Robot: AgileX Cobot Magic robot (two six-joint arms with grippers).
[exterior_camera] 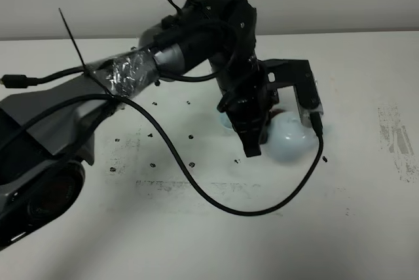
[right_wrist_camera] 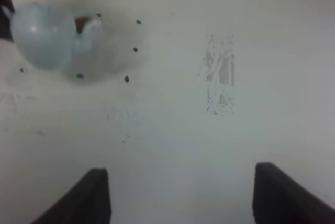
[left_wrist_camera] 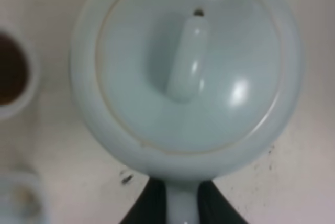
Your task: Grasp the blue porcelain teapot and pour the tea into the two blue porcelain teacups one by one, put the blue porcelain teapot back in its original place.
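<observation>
Teapot (left_wrist_camera: 188, 77), handle toward left end effector (left_wrist_camera: 182, 203)

The arm (exterior_camera: 216, 25) is black with grey shells, wrapped in crinkled silver tape (exterior_camera: 127, 74) (a zip tie (exterior_camera: 72, 35) sticks out); a black cable (exterior_camera: 196, 188) loops loosely.

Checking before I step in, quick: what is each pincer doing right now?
Left pincer: closed on the blue porcelain teapot, gripping its handle.
Right pincer: open, holding nothing.
</observation>
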